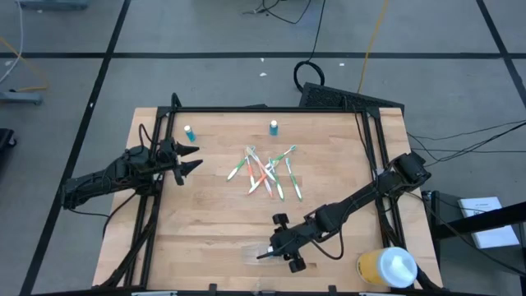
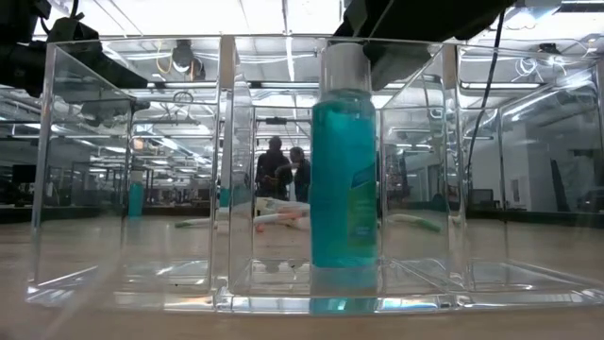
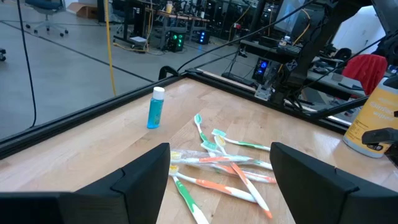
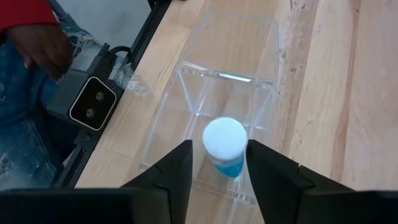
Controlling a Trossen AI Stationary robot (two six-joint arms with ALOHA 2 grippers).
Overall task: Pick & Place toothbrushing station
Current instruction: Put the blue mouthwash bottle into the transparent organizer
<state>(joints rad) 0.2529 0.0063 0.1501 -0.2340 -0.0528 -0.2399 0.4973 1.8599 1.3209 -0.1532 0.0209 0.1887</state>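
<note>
The toothbrushing station [image 1: 253, 254], a clear plastic holder with compartments, stands on its base near the table's near edge. It fills the low view [image 2: 123, 170] and shows in the right wrist view [image 4: 231, 43]. A teal bottle with a white cap [image 2: 343, 179] stands upright in its middle compartment. My right gripper [image 4: 219, 148] is open above the holder, fingers pointing down on either side of the cap [image 4: 225, 138]. My left gripper [image 1: 196, 158] is open and empty at the table's left, facing a pile of toothbrushes [image 3: 224, 165]. My right gripper has one finger [image 4: 264, 171] right beside the bottle's white cap; I cannot tell whether it touches. The other finger [image 4: 177, 171] stands apart from the cap, with a strip of the holder showing between them.
Two small blue bottles [image 1: 189, 132] [image 1: 274, 127] stand near the far edge. A yellow cup with a white lid [image 1: 388, 267] stands at the near right corner. A small camera [image 4: 92, 102] sits at the near edge by the holder, with a person's hand [image 4: 40, 43] beyond it.
</note>
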